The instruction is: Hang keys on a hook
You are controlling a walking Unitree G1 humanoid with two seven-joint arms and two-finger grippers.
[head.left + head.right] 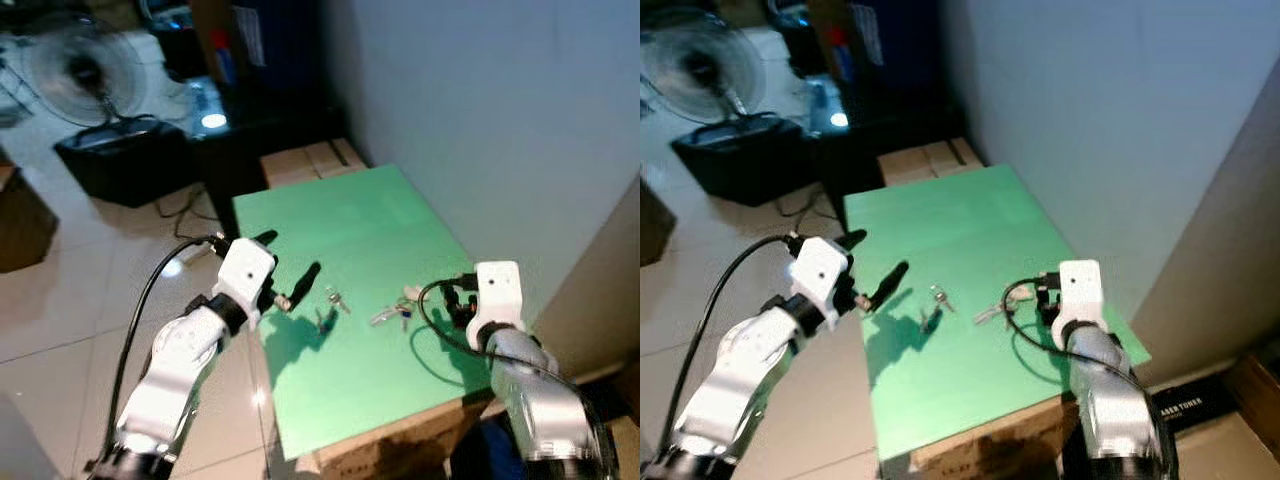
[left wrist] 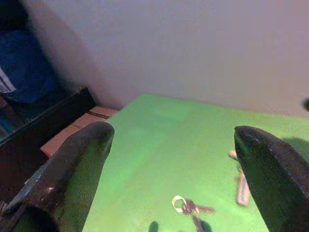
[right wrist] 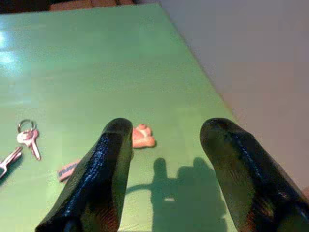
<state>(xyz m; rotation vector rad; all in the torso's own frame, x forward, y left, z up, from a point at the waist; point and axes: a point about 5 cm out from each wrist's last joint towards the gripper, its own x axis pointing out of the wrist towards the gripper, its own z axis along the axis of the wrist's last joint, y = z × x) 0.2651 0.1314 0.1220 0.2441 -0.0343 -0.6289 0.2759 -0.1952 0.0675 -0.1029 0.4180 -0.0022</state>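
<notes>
Several keys lie loose on the green table [image 1: 340, 215]. A small bunch of keys on a ring [image 1: 335, 298] lies mid-table, with a darker key [image 1: 325, 320] just before it and a tagged key [image 1: 390, 315] to its right. A pink piece [image 3: 142, 136] lies near the tagged key. My left gripper [image 1: 289, 254] hovers open over the table's left edge, pointing nearly level across the table, well above the ringed keys [image 2: 186, 207]. Well above the right side of the table, my right gripper [image 3: 166, 128] is open and holds nothing, just right of the tagged key [image 3: 67, 170].
A pale wall [image 1: 500, 120] runs along the table's right side. Cardboard boxes [image 1: 310, 160] stand behind the table, with a black case [image 1: 125, 155] and a fan [image 1: 85, 70] on the tiled floor at far left. Black cables loop off both wrists.
</notes>
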